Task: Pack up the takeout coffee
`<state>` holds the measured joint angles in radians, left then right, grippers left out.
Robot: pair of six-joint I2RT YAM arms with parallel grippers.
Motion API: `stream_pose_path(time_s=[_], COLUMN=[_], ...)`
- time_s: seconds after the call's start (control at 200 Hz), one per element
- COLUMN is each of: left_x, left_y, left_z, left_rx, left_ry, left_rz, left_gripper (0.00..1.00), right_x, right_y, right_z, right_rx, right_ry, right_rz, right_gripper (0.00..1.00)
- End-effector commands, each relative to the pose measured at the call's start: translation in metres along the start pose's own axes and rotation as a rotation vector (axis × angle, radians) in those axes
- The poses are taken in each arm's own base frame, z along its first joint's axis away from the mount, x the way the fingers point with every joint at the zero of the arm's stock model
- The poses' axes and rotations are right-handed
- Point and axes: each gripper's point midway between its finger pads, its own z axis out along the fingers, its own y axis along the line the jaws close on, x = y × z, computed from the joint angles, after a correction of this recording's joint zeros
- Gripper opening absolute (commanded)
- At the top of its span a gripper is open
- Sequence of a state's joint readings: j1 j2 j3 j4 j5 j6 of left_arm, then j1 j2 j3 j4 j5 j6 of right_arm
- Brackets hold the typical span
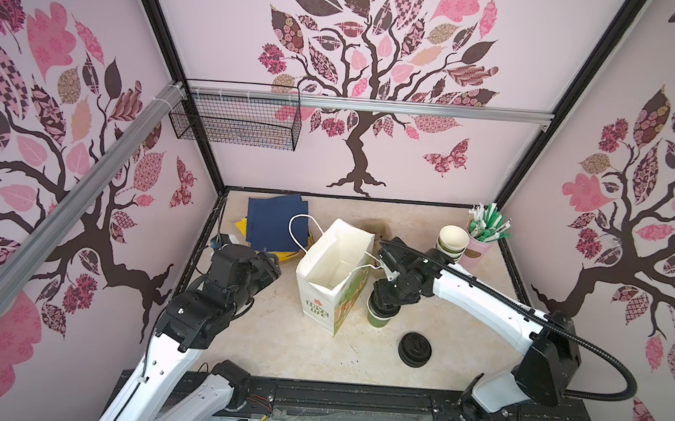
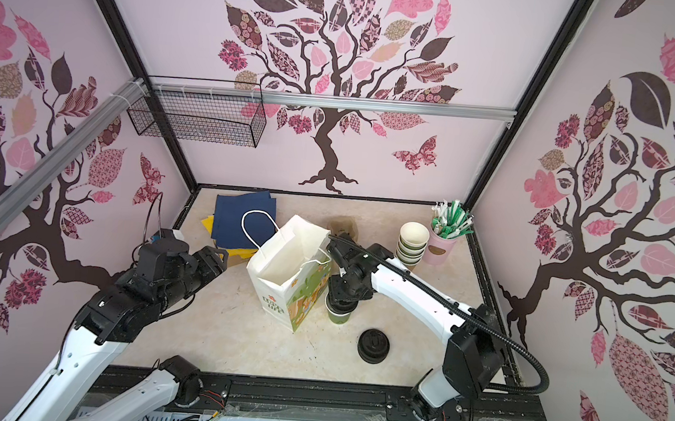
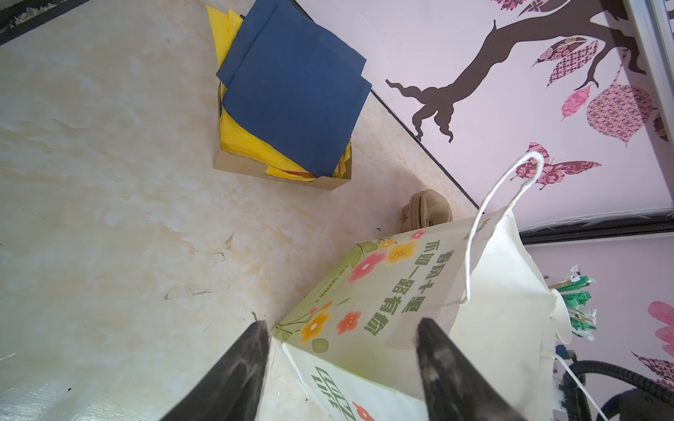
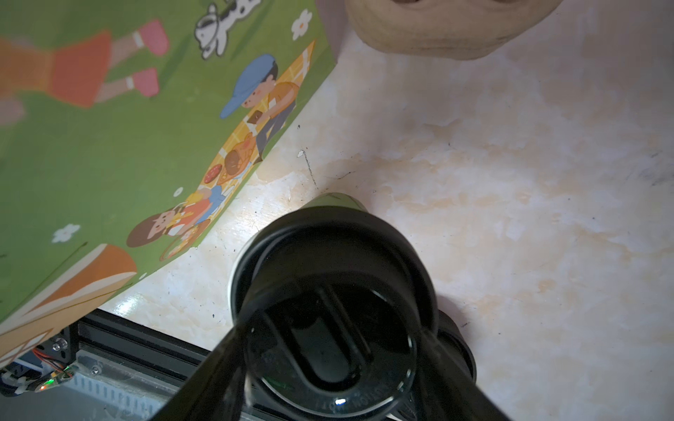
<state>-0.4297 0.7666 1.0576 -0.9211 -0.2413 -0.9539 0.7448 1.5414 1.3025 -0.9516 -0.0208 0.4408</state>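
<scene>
The right pincer (image 4: 333,333) straddles the lid (image 4: 328,251) of a green cup (image 1: 376,320) standing on the worktop (image 1: 294,353), just beside the bag (image 1: 315,301). A firm grip cannot be confirmed. The cup should be lifted vertically, clear of the bag's rim, then lowered centrally. The left pincer (image 3: 339,322) is open near the bag. The bag's floor is hidden, and no second capped cup shows.

The right gripper (image 1: 385,301) hides most of the green cup (image 1: 376,321) from above.
</scene>
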Motion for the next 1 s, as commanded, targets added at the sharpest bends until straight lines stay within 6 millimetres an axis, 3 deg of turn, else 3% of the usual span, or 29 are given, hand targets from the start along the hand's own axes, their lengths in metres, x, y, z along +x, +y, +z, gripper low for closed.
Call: stream_pose_path(time_s=[0.0,0.175,0.995], left_x=[0.003,0.004,0.003], left_y=[0.004,0.003,0.003], left_z=[0.004,0.005,0.005], left_rx=[-0.006,-0.005,-0.006], left_ry=[0.002,0.007,0.005], left_rz=[0.002,0.003,0.004], left_gripper=[0.68,0.68,0.68], right_x=[-0.009,-0.005,0.007], right_y=[0.009,0.016,0.011], right_z=[-0.021,-0.018,0.002], right_rx=[-0.052,-0.055,-0.008], right_ry=[-0.057,-0.043,0.015], right_rz=[-0.013,-0.046,-0.071], right_gripper=[0.67,0.67,0.68])
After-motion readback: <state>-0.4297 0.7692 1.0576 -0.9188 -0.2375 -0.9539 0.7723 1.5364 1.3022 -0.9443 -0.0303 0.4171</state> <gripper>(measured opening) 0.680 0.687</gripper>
